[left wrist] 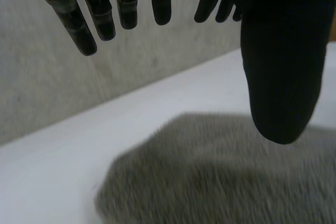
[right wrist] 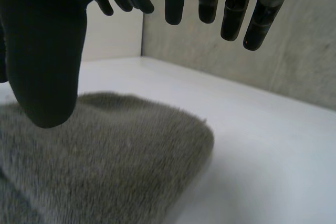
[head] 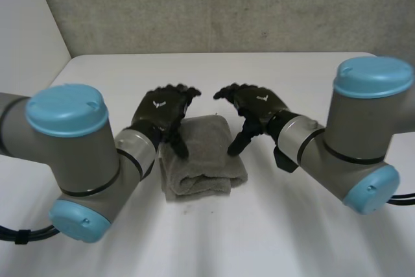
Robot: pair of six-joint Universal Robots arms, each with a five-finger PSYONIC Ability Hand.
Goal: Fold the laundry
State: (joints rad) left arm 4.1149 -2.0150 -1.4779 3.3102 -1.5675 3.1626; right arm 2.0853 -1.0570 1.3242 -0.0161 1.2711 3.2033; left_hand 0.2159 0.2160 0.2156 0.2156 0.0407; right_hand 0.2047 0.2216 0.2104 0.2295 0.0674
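A grey towel (head: 201, 156) lies folded into a thick block in the middle of the white table (head: 279, 225). My left hand (head: 163, 111) hovers over its far left corner, fingers straight and spread, thumb pointing down toward the cloth. My right hand (head: 254, 109) hangs over the far right edge in the same way, open and holding nothing. In the left wrist view the left hand's fingers (left wrist: 105, 9) and thumb (left wrist: 281, 77) stand above the towel (left wrist: 220, 177) without touching it. In the right wrist view the right hand's fingers (right wrist: 231, 9) and thumb (right wrist: 47, 66) are clear of the towel (right wrist: 100, 156).
A grey wall (head: 220, 4) runs behind the table's far edge, with a white wall (head: 26, 24) at the left. Bare table surface surrounds the towel on every side.
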